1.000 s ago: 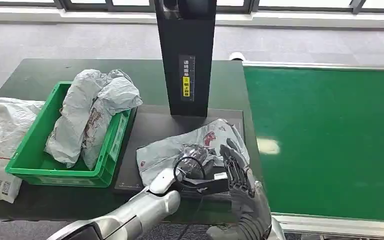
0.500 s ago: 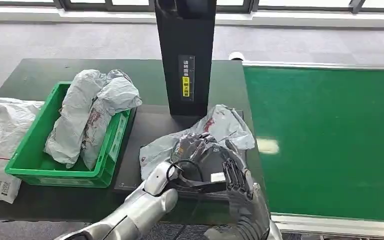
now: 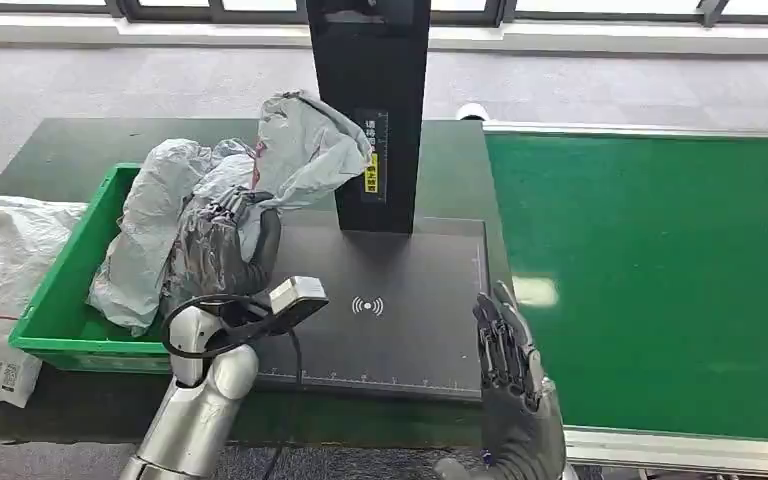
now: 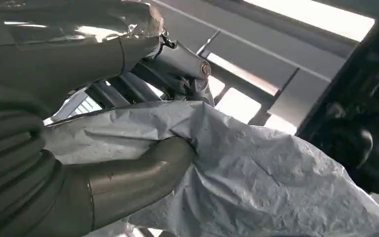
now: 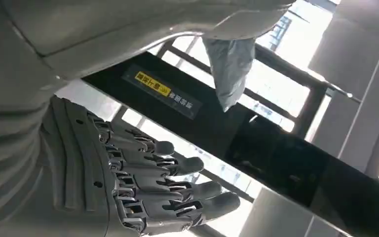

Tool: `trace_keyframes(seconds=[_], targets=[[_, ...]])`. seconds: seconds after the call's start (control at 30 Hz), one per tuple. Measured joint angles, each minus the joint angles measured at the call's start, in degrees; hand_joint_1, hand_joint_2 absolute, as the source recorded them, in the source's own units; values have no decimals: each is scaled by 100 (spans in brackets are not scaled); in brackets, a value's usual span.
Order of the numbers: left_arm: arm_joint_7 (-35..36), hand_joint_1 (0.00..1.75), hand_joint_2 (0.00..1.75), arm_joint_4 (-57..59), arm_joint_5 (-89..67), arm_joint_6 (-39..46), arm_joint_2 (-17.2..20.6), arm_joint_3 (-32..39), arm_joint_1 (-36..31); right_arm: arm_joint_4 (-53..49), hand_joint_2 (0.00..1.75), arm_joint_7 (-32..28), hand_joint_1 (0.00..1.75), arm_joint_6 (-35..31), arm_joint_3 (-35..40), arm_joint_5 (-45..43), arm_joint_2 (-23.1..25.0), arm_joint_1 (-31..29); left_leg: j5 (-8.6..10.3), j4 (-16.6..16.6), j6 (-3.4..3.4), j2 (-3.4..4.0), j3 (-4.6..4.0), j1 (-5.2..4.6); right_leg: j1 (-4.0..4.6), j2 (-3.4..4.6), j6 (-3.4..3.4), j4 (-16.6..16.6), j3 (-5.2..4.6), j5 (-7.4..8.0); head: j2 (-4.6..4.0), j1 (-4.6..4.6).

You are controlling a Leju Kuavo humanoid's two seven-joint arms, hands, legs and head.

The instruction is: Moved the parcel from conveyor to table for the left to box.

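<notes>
The left hand grips the parcel, thumb and fingers pinching a fold of its grey film. A second ago the parcel lay on the scanner pad at 6 o'clock of the black post; now it hangs lifted, at about 1 o'clock of the hand, beside the far right corner of the green bin. The pad lies bare, so the boxing step looks well under way, with the carry over the bin and the release left. The right hand has let go and stands with fingers apart and empty at the pad's 4 o'clock edge, beside the conveyor.
</notes>
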Motion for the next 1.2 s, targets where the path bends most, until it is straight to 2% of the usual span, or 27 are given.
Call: trace_keyframes(seconds=[0.33,0.53,0.6,0.73,0.9,1.0,1.2], targets=[[-311,175,175,-558,112,7,24,545,226,-88,175,20,0,-29,-35,24,2,98,0,1,0,-1,0,-1,0,-1,0,-1,-1,0,0,0],[-685,175,175,-595,1292,7,151,1089,145,-88,175,-11,0,-250,-37,-81,-11,105,0,1,-1,0,2,0,2,1,-1,0,-3,0,0,-2],[-606,175,175,-389,1070,7,328,1394,-101,-85,175,-37,0,-313,-35,-265,-44,103,4,0,-4,-3,1,2,3,-5,-1,3,-2,0,0,-2],[-718,175,175,733,159,7,698,2307,-955,-17,175,-59,0,-483,20,-656,-184,-86,20,0,-23,-4,0,4,4,-2,-20,13,-9,14,0,0],[-722,175,175,786,135,4,711,2349,-1000,-15,175,-59,0,-490,20,-665,-186,-96,21,0,-23,-2,0,5,4,-1,-22,14,-9,15,0,0],[-556,175,175,2658,-474,4,1186,3699,-2168,103,175,-77,0,-601,52,-863,-313,-291,30,0,-30,8,-1,5,5,10,-30,21,-20,26,0,-2],[-259,175,175,3825,-575,7,1395,3963,-2737,118,175,-77,0,-477,52,-806,-313,-426,30,0,-30,1,-8,5,5,8,-30,21,-23,26,0,-2]])
